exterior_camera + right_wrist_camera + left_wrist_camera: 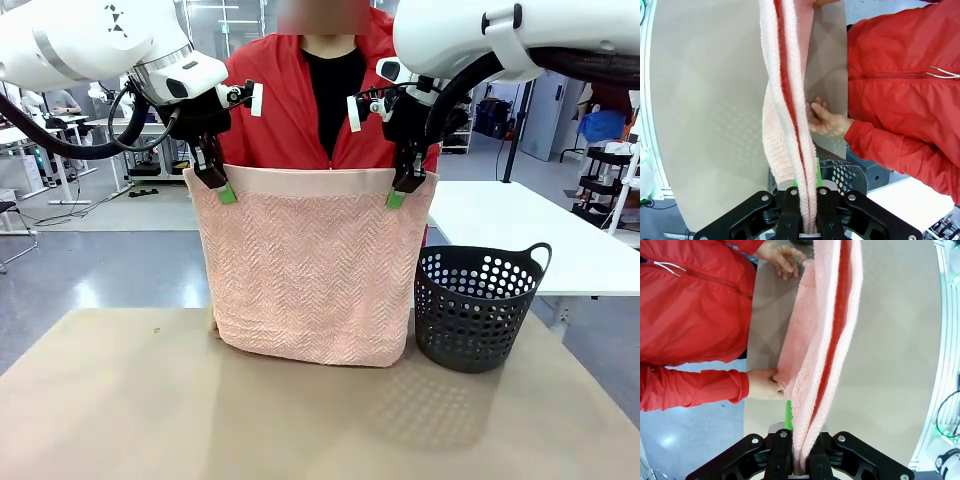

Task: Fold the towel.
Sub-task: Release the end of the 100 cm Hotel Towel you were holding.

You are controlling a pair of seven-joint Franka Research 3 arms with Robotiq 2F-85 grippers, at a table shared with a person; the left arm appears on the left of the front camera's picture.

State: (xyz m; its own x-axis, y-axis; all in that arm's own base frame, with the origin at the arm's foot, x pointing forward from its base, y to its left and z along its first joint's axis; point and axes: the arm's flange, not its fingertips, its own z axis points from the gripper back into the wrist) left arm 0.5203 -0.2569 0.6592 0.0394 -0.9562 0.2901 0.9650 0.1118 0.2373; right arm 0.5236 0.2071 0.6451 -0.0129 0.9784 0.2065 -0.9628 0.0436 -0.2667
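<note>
The salmon-pink towel (308, 270) hangs doubled over the table, its lower fold resting on the tabletop. My left gripper (224, 190) is shut on its upper left corner and my right gripper (398, 195) is shut on its upper right corner. In the left wrist view the towel (822, 340) runs up from between my shut fingers (781, 460). The right wrist view shows the towel (787, 100) pinched the same way between my fingers (790, 215). The person's hands (762, 385) (827, 120) touch the towel's far side low down.
A dark grey perforated basket (478, 305) stands on the tan table (120, 400) just right of the towel. The person in a red jacket (300, 110) stands right behind the towel. A white table (520, 235) lies at the far right.
</note>
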